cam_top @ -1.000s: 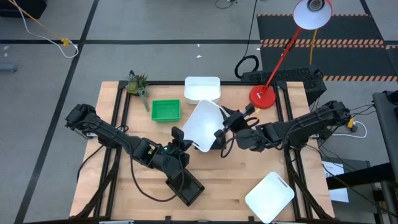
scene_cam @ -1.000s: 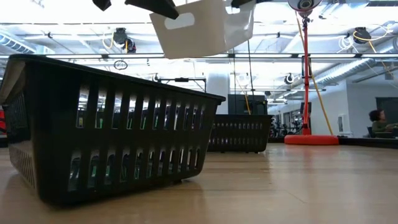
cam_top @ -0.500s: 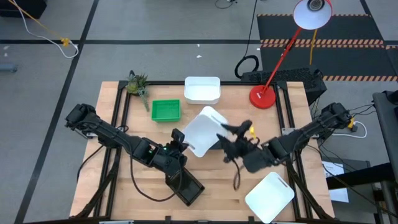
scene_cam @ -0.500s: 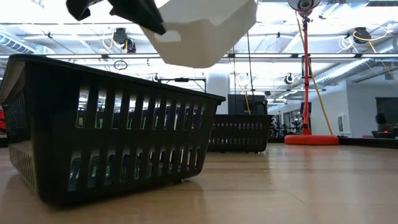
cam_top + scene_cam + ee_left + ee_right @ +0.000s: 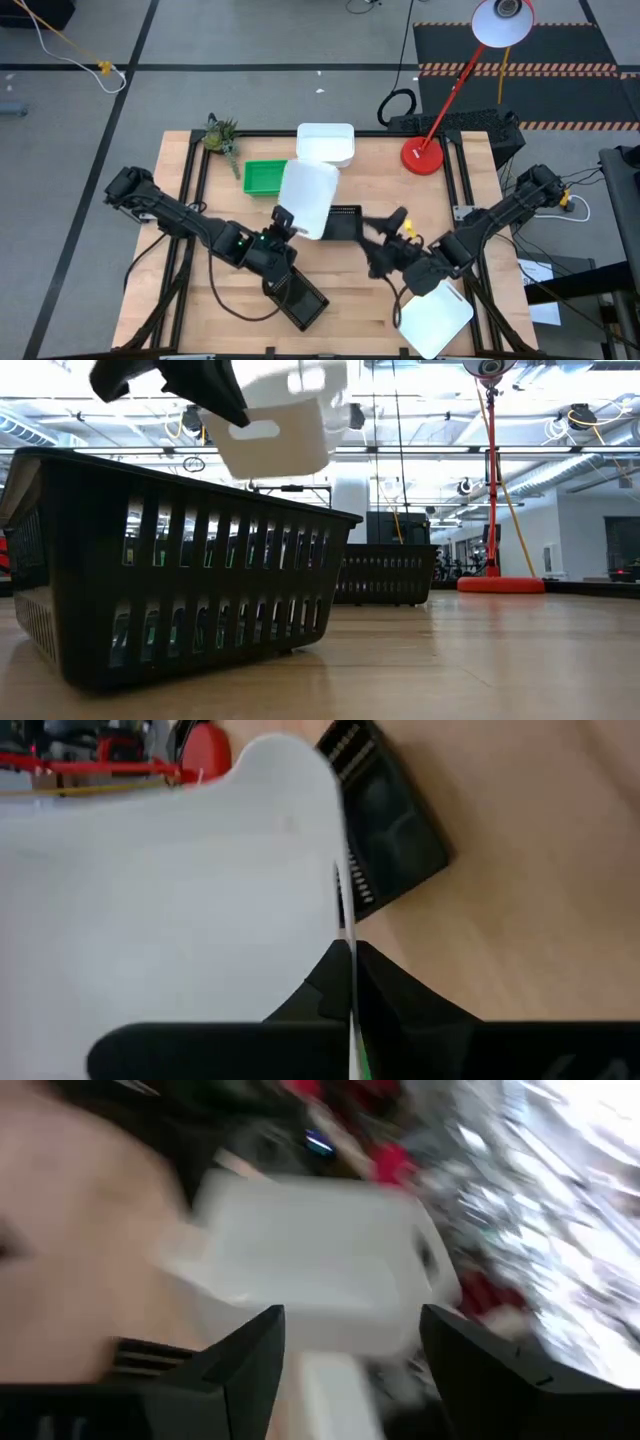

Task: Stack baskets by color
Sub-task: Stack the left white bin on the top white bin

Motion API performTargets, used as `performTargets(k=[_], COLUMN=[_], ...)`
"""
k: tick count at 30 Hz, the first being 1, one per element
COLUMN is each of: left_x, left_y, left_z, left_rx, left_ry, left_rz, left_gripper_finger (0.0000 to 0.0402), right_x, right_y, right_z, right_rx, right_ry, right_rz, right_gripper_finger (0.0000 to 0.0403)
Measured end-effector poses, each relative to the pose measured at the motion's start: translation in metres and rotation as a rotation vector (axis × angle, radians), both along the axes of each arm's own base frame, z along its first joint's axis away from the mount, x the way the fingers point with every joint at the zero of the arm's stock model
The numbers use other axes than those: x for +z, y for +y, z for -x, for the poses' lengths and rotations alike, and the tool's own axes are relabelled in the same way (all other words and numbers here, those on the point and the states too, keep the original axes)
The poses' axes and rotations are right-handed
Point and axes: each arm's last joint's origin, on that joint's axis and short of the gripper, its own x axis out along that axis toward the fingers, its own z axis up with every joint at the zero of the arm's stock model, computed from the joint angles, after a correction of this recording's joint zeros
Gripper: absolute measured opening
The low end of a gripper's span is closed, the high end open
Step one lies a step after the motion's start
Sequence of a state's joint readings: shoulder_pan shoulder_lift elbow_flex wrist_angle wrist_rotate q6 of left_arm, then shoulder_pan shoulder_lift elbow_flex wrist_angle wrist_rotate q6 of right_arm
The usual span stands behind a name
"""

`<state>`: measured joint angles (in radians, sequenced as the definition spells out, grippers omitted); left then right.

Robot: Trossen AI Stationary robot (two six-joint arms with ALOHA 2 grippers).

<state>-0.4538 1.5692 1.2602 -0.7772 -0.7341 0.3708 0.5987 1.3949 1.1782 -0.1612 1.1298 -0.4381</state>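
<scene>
White plastic is what your left gripper [image 5: 284, 222] is pinching — its fingers are closed on the rim of a white basket [image 5: 306, 197], lifting it clear above the table [image 5: 340, 290] just in front of the green basket [image 5: 264, 177] and another white one [image 5: 326, 143]. Your right gripper [image 5: 378, 232] is sitting apart with fingers spread wide and holding nothing — beside a black basket [image 5: 344, 222]. A second black basket [image 5: 300, 300] and a third white one [image 5: 436, 318] are lying near the front edge.
</scene>
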Motion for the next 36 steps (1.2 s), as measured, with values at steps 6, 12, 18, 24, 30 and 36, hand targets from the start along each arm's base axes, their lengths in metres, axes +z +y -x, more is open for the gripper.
performTargets(k=[6, 12, 18, 24, 30, 36], left_x=[-0.001, 0.000, 0.000, -0.001, 0.000, 0.001], left_y=[-0.007, -0.013, -0.014, -0.017, -0.019, -0.019], left_z=[0.004, 0.004, 0.003, 0.004, 0.004, 0.003], left_rx=[-0.119, -0.211, -0.258, -0.271, -0.279, -0.275], left_ry=[0.077, 0.102, 0.117, 0.119, 0.107, 0.094], left_rz=[-0.064, -0.110, -0.087, -0.086, -0.091, -0.121], left_gripper_finger=[0.0009, 0.0010, 0.0005, 0.0011, 0.0011, 0.0010], right_x=[-0.011, -0.022, -0.040, -0.059, -0.070, -0.076], right_y=[0.002, -0.003, -0.011, -0.019, -0.026, -0.031], right_z=[-0.011, -0.032, -0.053, -0.065, -0.072, -0.074], right_rx=[0.243, 0.302, 0.248, 0.203, 0.179, 0.175], right_ry=[0.099, 0.235, 0.337, 0.425, 0.493, 0.550], right_rz=[-0.113, -0.205, -0.121, -0.011, 0.066, 0.104], right_gripper_finger=[0.0210, 0.0177, 0.0169, 0.0169, 0.0149, 0.0088])
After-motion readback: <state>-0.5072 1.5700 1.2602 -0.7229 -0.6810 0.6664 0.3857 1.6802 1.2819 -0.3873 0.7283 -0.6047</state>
